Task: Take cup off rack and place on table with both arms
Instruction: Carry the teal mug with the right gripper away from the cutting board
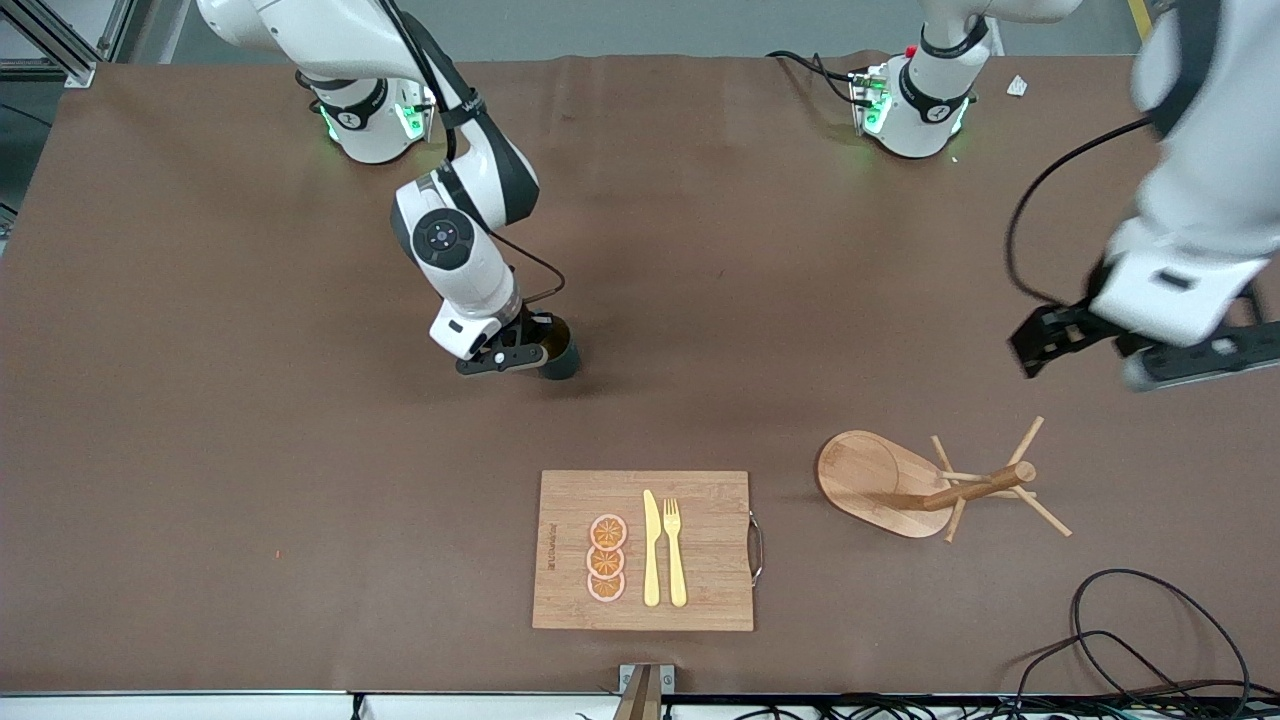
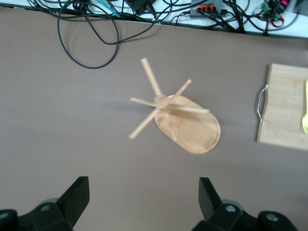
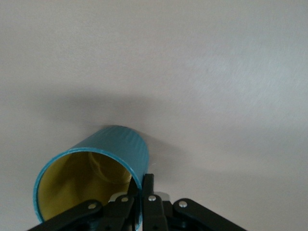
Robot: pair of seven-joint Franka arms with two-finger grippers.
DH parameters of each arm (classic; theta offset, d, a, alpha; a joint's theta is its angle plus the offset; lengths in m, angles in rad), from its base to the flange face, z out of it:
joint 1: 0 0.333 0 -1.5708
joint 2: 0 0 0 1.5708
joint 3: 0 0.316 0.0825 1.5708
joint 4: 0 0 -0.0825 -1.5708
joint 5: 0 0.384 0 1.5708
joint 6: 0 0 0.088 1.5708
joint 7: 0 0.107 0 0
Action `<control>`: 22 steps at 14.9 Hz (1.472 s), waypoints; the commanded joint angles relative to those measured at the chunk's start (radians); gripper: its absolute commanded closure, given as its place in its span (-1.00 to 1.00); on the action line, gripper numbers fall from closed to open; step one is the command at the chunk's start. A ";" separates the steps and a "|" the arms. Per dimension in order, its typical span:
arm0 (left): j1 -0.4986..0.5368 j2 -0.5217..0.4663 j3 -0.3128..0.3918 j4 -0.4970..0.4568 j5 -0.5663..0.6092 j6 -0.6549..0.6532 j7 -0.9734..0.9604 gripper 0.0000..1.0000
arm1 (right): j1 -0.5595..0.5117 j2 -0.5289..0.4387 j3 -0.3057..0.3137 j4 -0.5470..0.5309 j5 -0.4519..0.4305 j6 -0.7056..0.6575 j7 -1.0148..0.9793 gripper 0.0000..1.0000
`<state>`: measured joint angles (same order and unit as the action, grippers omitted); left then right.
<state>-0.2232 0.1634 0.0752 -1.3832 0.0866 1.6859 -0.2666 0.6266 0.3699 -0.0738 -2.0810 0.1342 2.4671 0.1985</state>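
Note:
The teal ribbed cup (image 1: 562, 358) with a yellow inside (image 3: 82, 178) is upright in my right gripper (image 1: 528, 352). That gripper (image 3: 139, 186) is shut on the cup's rim, one finger inside and one outside. It holds the cup low at the brown table (image 1: 250, 450); I cannot tell whether the cup touches it. The wooden rack (image 1: 880, 485) stands with bare pegs toward the left arm's end of the table. It also shows in the left wrist view (image 2: 192, 127). My left gripper (image 1: 1120, 355) hangs open and empty (image 2: 143, 187) over the table beside the rack.
A bamboo cutting board (image 1: 700, 550) with orange slices (image 1: 607, 558), a knife (image 1: 651, 550) and a fork (image 1: 675, 550) lies nearer the front camera than the cup. The board's end with its metal handle shows in the left wrist view (image 2: 284, 106). Black cables (image 1: 1150, 640) lie by the front edge near the rack.

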 commanded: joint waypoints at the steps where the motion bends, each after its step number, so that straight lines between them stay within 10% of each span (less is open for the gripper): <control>1: 0.070 -0.071 -0.005 -0.024 -0.062 -0.087 0.177 -0.99 | -0.085 -0.058 0.005 -0.008 -0.013 -0.059 -0.193 0.99; 17: 0.251 -0.199 -0.179 -0.151 -0.102 -0.172 0.254 -1.00 | -0.674 -0.163 0.003 -0.137 -0.085 -0.031 -1.528 0.99; 22: 0.245 -0.220 -0.204 -0.158 -0.102 -0.175 0.218 -1.00 | -0.735 -0.129 0.005 -0.162 -0.085 0.038 -1.630 0.99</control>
<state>0.0114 -0.0161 -0.1061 -1.5097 -0.0147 1.5077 -0.0394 -0.0809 0.2450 -0.0904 -2.2110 0.0576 2.4748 -1.3978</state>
